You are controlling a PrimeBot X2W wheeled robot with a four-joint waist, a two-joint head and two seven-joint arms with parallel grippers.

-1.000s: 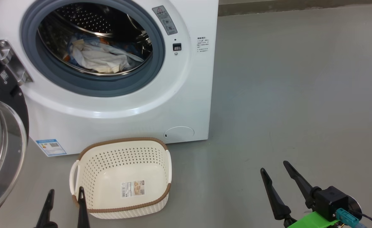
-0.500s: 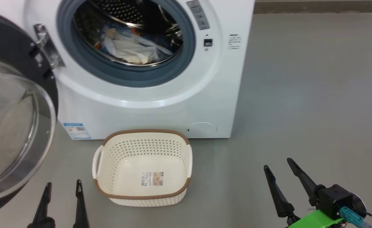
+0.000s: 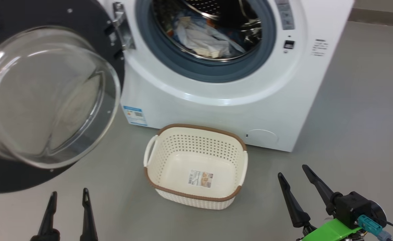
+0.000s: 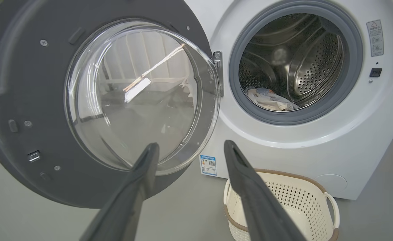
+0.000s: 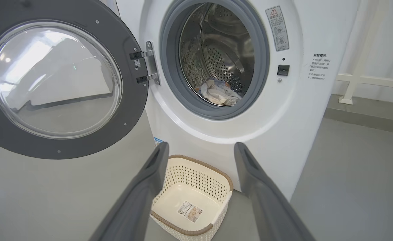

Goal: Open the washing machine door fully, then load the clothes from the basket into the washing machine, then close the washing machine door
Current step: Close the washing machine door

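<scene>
Hovering at the near edge of the head view, left gripper (image 3: 69, 193) and right gripper (image 3: 292, 170) both have fingers spread wide, nothing held, nothing touched. Next out: basket (image 3: 201, 127) on the floor just in front of the washing machine (image 3: 216, 110), under the opening, with nothing in it but the label sticker (image 3: 201, 178). Washing machine door (image 3: 49, 93) is swung wide to the left on its hinge (image 3: 123, 30), glass bowl facing us, nearer the left gripper. Furthest back: clothes (image 3: 203, 38) lie in a heap low in the drum (image 4: 303, 67), inside the gasket (image 3: 213, 75); no fabric seen draped over it. My read: opening and loading are done, closing is the step in hand. Next move calls for the left arm to get onto the door's ring at the edge away from the hinge and sweep it right until it latches. The sweep looks to pass above the basket, but I can't confirm that.
</scene>
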